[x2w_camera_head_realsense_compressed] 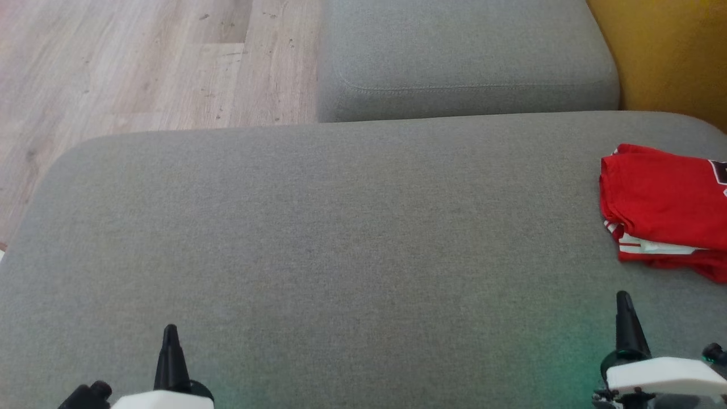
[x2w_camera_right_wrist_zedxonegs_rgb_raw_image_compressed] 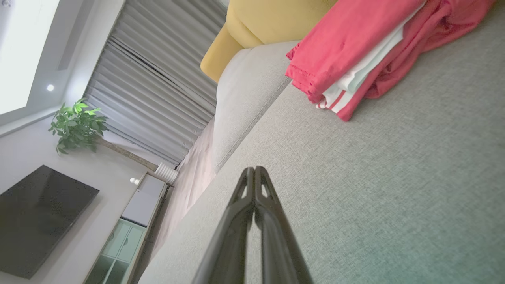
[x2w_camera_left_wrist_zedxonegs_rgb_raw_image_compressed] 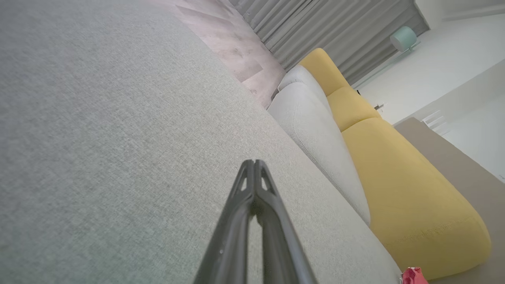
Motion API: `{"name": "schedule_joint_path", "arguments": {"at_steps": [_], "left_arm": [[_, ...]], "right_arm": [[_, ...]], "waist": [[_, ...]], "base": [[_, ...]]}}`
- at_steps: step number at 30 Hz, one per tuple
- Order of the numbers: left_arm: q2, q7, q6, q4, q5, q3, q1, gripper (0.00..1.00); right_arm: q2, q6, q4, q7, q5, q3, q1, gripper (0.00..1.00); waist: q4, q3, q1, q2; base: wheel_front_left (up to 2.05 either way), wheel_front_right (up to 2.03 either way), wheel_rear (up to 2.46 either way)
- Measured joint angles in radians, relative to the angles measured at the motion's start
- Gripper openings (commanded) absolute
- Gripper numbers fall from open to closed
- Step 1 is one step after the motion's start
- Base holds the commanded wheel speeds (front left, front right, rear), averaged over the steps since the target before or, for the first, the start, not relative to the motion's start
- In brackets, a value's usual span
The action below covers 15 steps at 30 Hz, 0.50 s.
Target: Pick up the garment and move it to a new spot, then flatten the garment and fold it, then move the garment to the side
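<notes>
A folded red garment [x2w_camera_head_realsense_compressed: 664,199] with white stripes lies at the right edge of the grey sofa seat [x2w_camera_head_realsense_compressed: 341,227]; it also fills the top right of the right wrist view as the garment [x2w_camera_right_wrist_zedxonegs_rgb_raw_image_compressed: 355,43]. My right gripper [x2w_camera_head_realsense_compressed: 623,301] hovers low over the seat a little in front of the garment, shut with nothing held, fingertips together [x2w_camera_right_wrist_zedxonegs_rgb_raw_image_compressed: 254,170]. My left gripper [x2w_camera_head_realsense_compressed: 170,332] rests near the front left of the seat, also shut and empty [x2w_camera_left_wrist_zedxonegs_rgb_raw_image_compressed: 253,163]. A sliver of the red garment [x2w_camera_left_wrist_zedxonegs_rgb_raw_image_compressed: 412,276] shows at the bottom right of the left wrist view.
A second grey cushion [x2w_camera_head_realsense_compressed: 466,57] lies beyond the seat, with a yellow backrest [x2w_camera_head_realsense_compressed: 670,57] at the far right. Wooden floor [x2w_camera_head_realsense_compressed: 142,62] lies to the far left. A TV [x2w_camera_right_wrist_zedxonegs_rgb_raw_image_compressed: 35,221], a plant [x2w_camera_right_wrist_zedxonegs_rgb_raw_image_compressed: 77,124] and curtains [x2w_camera_right_wrist_zedxonegs_rgb_raw_image_compressed: 150,90] stand in the room.
</notes>
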Motion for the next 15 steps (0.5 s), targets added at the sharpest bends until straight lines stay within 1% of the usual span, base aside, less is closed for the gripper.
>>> {"name": "schedule_joint_path", "arguments": {"at_steps": [6,15], "left_arm": [[0.000,0.016,-0.013,0.010,-0.086,0.014,-0.021,0.00],[0.000,0.043,-0.026,0.020,-0.184,0.031,-0.044,0.00]], "right_arm": [[0.000,0.000,0.004,0.019,0.083,-0.010,-0.018,0.00],[0.000,0.000,0.006,0.045,0.179,-0.018,-0.042,0.00]], "waist": [[-0.007,0.008,0.0000,0.0000],[-0.015,0.016,0.0000,0.0000]], "base": [[0.00,0.00,0.00],[0.00,0.00,0.00]]}}
